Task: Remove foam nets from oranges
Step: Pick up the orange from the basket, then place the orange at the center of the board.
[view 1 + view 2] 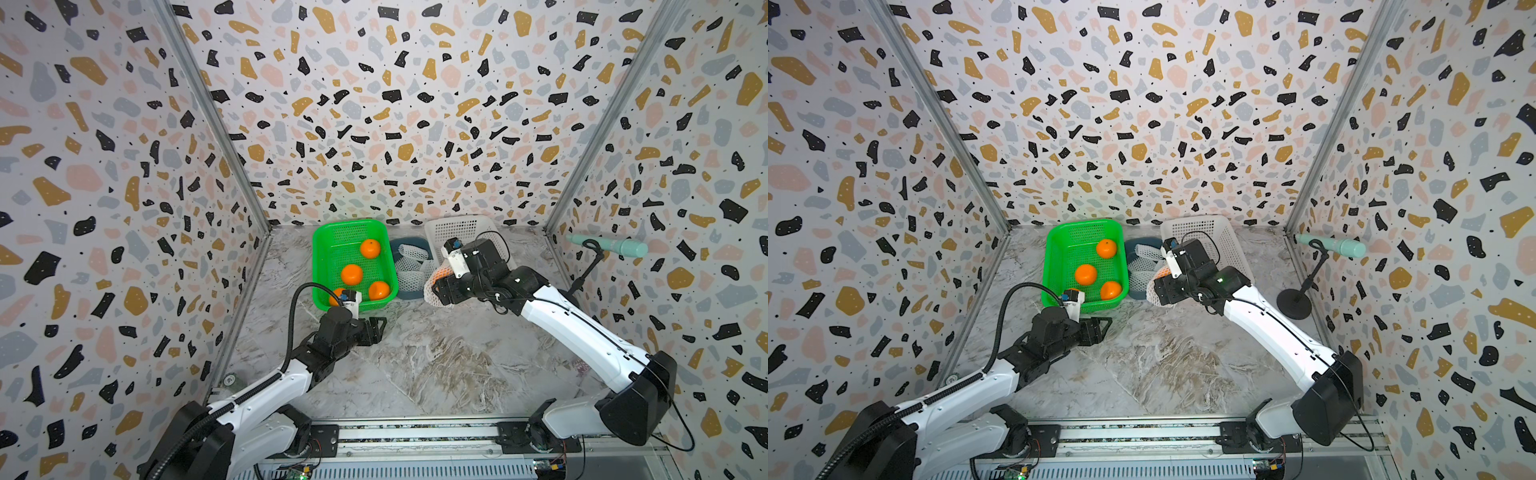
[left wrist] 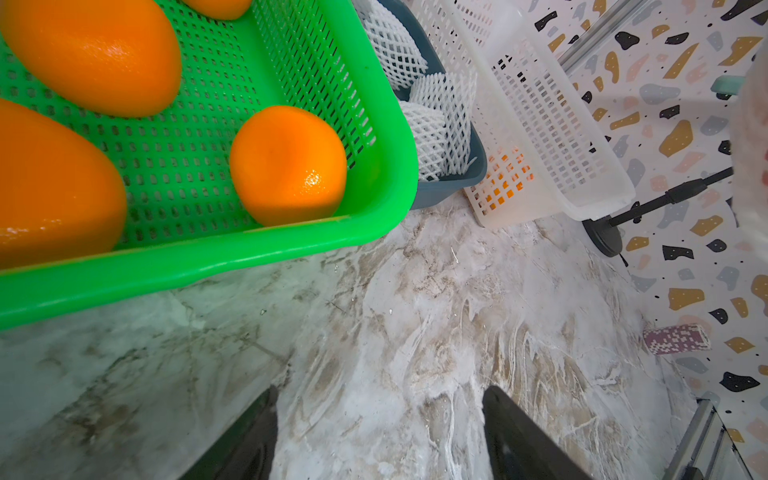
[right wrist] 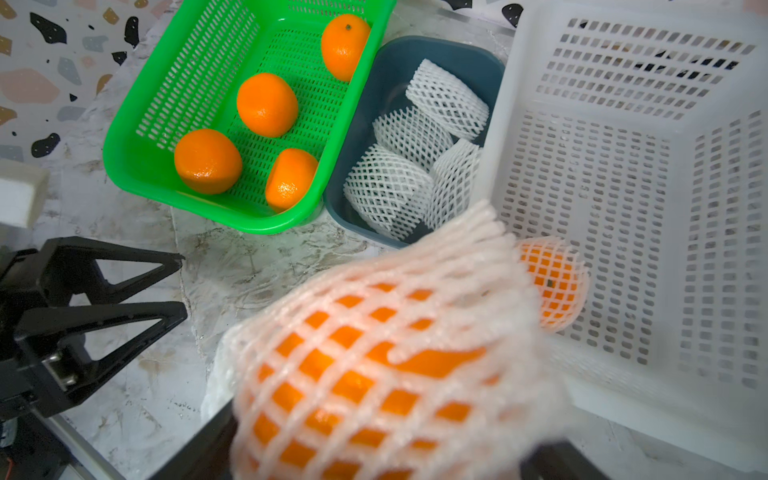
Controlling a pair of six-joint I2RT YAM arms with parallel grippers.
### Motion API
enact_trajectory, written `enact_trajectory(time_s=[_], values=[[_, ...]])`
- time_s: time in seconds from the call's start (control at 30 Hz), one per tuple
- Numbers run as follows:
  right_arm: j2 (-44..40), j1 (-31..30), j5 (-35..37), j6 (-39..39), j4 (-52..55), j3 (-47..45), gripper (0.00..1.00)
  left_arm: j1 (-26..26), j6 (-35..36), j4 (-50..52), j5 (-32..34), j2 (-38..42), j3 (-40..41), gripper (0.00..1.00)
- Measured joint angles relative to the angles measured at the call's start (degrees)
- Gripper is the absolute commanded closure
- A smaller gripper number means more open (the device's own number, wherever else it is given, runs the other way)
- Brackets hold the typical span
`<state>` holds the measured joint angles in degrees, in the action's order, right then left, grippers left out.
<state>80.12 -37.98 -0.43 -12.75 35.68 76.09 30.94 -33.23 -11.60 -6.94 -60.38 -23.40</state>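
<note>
Oranges (image 3: pixel 267 104): 4 bare in green basket (image 3: pixel 124 166), 1 netted in white basket (image 3: pixel 623 124), & another netted orange (image 3: pixel 365 374) clamped in right hand (image 1: pixel 442 291) over tabletop (image 3: pixel 249 266) beside white basket; left hand (image 1: pixel 381 330) hovers nearby, open & empty. Next prob. needs it to pinch loose end of net (image 3: pixel 457 249) & pull.

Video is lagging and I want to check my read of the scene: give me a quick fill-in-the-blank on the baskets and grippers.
The green basket holds ____ bare oranges.
The right gripper is shut on an orange wrapped in a foam ____.
In the white basket, ____ netted orange shows.
The left gripper is open and holds ____.
Missing words: four; net; one; nothing.
</note>
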Motion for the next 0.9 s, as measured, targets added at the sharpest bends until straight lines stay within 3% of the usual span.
enact_trajectory(time_s=[0.5, 0.9], values=[[0.2, -7.9, 0.5, -2.0, -4.7, -4.4, 0.17, 0.0, 0.0, 1.2, 0.6, 1.7, 0.0, 0.22], [1.8, -11.3, 4.2, -6.4, -11.3, -14.4, 0.17, 0.0, 0.0, 1.3, 0.6, 2.7, 0.2, 0.22]])
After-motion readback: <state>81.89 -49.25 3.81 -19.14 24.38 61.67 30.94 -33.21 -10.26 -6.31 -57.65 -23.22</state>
